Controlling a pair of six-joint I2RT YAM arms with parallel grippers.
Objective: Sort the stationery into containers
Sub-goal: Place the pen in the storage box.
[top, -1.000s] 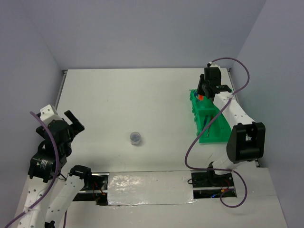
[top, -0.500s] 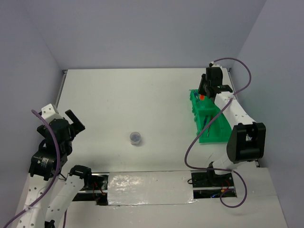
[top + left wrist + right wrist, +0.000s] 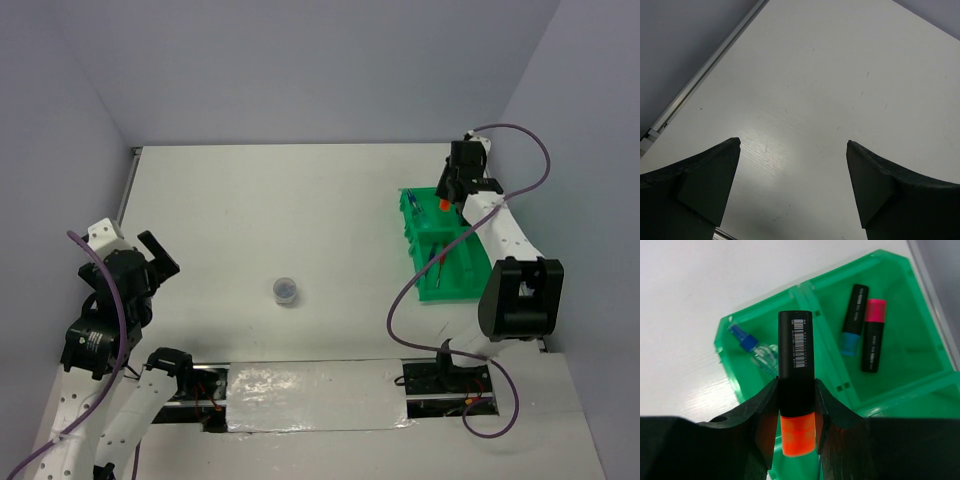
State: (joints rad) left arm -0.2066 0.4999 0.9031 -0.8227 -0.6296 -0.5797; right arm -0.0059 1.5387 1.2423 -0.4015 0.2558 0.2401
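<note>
My right gripper (image 3: 796, 405) is shut on the orange-capped black highlighter (image 3: 795, 375) and holds it above the green tray (image 3: 900, 300), over the wall between two far compartments. In the top view the gripper (image 3: 447, 203) hovers at the tray's far end (image 3: 452, 290). One compartment holds the blue-capped (image 3: 854, 320) and pink-capped (image 3: 873, 335) highlighters. The neighbouring one holds the blue-capped clear bottle (image 3: 755, 347). Thin pens (image 3: 433, 262) lie in a nearer compartment. The round clear jar (image 3: 285, 290) stands on the table. My left gripper (image 3: 792, 150) is open and empty, above bare table at the left.
A metal rail (image 3: 127, 190) runs along the table's left edge. The side walls stand close on both sides. The right arm's purple cable (image 3: 410, 290) loops beside the tray.
My right gripper has moved right and slightly away with the orange highlighter, uncovering the tray's far left corner. The left arm has not moved.
</note>
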